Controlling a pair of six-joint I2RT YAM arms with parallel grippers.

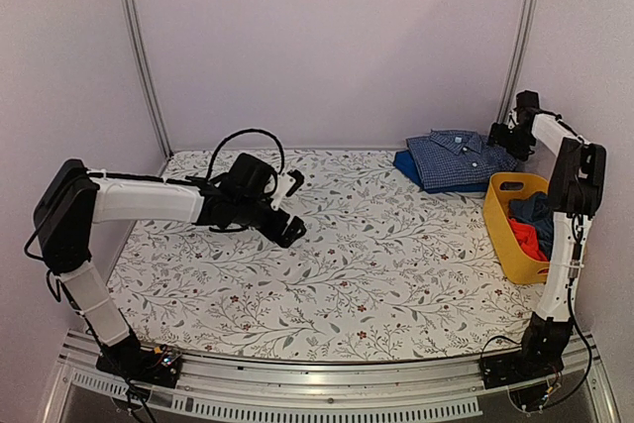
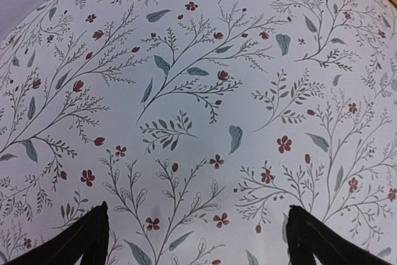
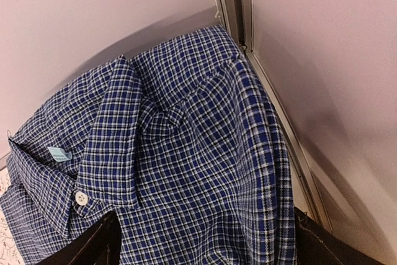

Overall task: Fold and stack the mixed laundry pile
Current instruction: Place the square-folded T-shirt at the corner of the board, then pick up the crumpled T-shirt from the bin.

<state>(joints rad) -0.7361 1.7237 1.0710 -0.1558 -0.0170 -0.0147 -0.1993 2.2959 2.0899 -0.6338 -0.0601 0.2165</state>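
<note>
The left gripper (image 1: pixel 294 207) hung over the left of the smooth floral-print tablecloth (image 1: pixel 347 274), its black fingers spread wide and holding nothing. At the far right lay the folded blue small-check shirt (image 1: pixel 456 158), with a round white button (image 3: pixel 80 197) and a pale blue collar tag (image 3: pixel 59 154) too small to read. The right gripper (image 1: pixel 500 136) stood wide just above it, and nearer, a dark navy garment (image 1: pixel 535 210) and a red-orange cloth (image 1: pixel 528 238) lay crumpled in the rectangular yellow plastic basket (image 1: pixel 500 230).

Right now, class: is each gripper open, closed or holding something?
Left gripper: open, holding nothing, over the floral tablecloth.
Right gripper: open, over the blue checked shirt, not gripping it.
</note>
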